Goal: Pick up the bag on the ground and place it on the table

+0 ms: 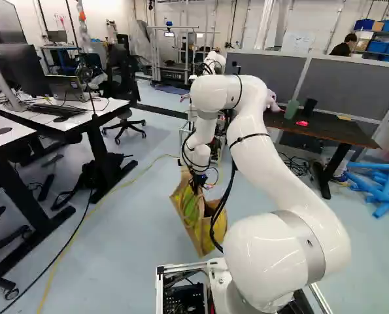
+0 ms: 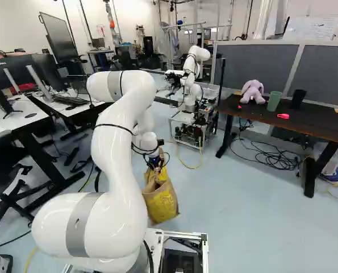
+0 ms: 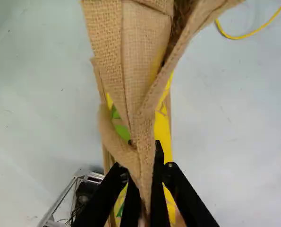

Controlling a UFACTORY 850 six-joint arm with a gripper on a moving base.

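The gripper is low at the end of my arm, at the top of the tan and yellow burlap bag. In the wrist view, the gripper is shut on a folded strip of the burlap, with its black fingers on both sides. From there the bag spreads ahead, its cloth creased and its yellow and green print partly hidden. The bag stands upright or hangs; whether its bottom touches the floor I cannot tell. A dark brown table is at the right, apart from the bag.
On the dark table are a purple plush toy, a green cup, a black cup and a red object. Another robot stands ahead. White desks are at the left, blue tubes at the right. Cables cross the floor.
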